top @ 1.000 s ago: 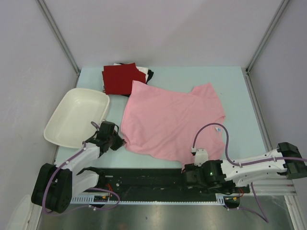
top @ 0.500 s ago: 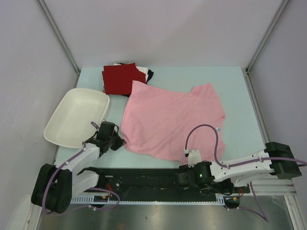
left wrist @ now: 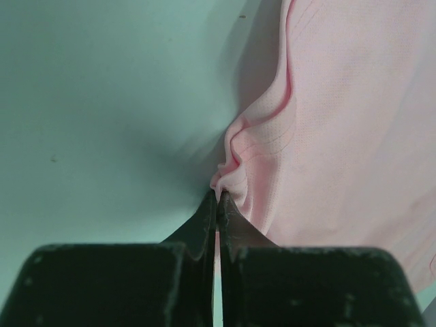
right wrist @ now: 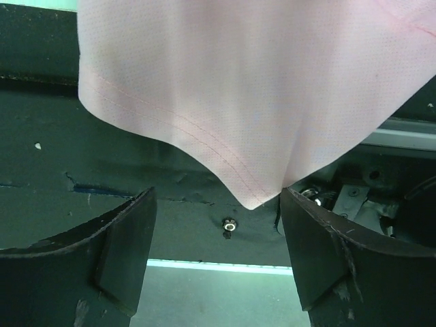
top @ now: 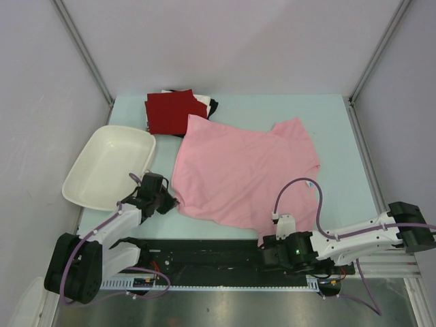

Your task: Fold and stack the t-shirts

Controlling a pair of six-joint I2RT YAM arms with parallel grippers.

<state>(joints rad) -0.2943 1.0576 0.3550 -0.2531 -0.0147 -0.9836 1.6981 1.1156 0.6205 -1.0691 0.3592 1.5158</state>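
The left claw (left wrist: 216,199) was pressed together on a small pinch of the pink t-shirt (left wrist: 340,129), at the shirt's left edge. The cloth made soft ridges that ran up from the black, pointed fingertips. In the top view this left claw (top: 167,200) sat at about 8 o'clock of the pink t-shirt (top: 242,170), on the smooth, pale green tabletop (top: 340,122).

The right claw (right wrist: 218,199) stood apart, with nothing clamped in it. Between its two broad black fingers (right wrist: 126,248) hung a rounded corner of the pink t-shirt (right wrist: 225,82), a fine knit with a double-stitched hem. Whether the corner touched a finger I could not tell. From above, the right claw (top: 264,246) was at 6 o'clock of the shirt, over the black base plate (top: 204,253), where the hem went past the tabletop's near edge.

The pink t-shirt lay spread almost flat in the middle, with an uneven outline. Its 11 o'clock corner touched a folded pile: a square dark red t-shirt (top: 167,112) on top, with a white t-shirt (top: 202,101) and a black t-shirt (top: 214,105) showing only as thin edges on the right. At 9 o'clock a white tub (top: 102,167), smooth and rounded, hung partly over the tabletop's left edge. Open tabletop showed at 12 and 3 o'clock of the shirt.
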